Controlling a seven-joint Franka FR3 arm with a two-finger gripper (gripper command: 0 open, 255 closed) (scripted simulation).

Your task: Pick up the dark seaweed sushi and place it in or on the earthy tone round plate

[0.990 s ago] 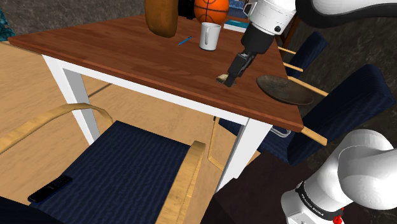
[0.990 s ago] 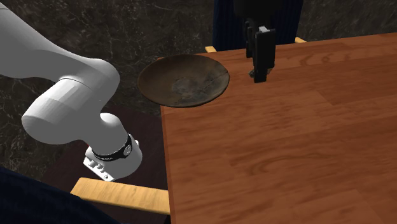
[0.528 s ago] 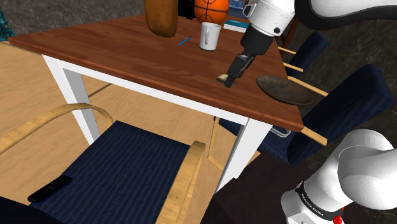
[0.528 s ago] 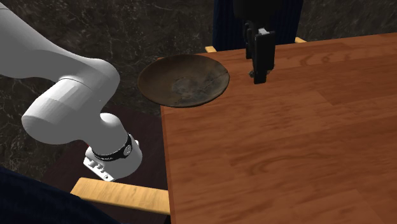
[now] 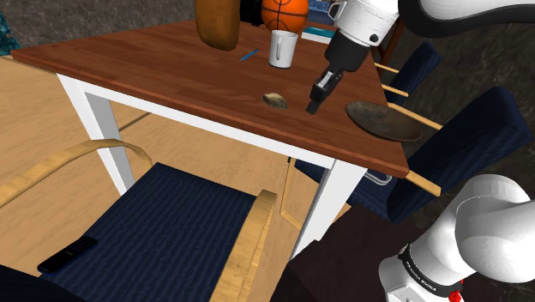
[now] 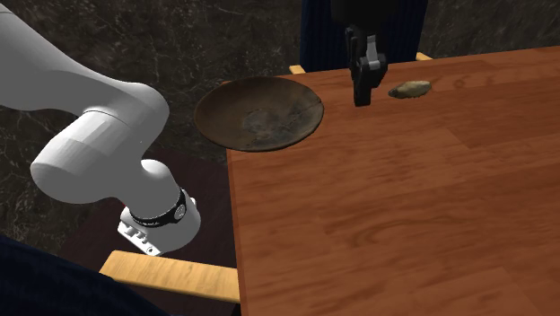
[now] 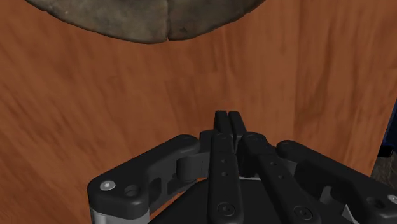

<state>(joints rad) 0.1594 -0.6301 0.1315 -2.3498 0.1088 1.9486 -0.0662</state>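
Observation:
The sushi (image 5: 275,99) is a small dark olive-brown lump lying on the wooden table (image 5: 171,77). It is to the shoulder view's left of my gripper (image 5: 311,109) and apart from it. In the second exterior view the sushi (image 6: 410,89) rests just right of the gripper (image 6: 361,100). The black fingers meet with nothing between them, tips close above the wood. In the wrist view the fingertips (image 7: 229,118) touch each other, and the plate (image 7: 153,19) lies beyond them. That brown round plate (image 5: 383,120) (image 6: 258,113) sits at the table's corner, overhanging the edge.
A white mug (image 5: 282,48), a blue pen (image 5: 249,56), a basketball (image 5: 285,13) and a brown rounded object (image 5: 217,21) stand at the table's far side. Dark blue chairs (image 5: 463,146) flank the table, one armchair (image 5: 171,223) in front below it.
The fingers have shut. The sushi that sat at the fingertips has slipped out and now lies on the table to the shoulder view's left. The arm has barely moved.

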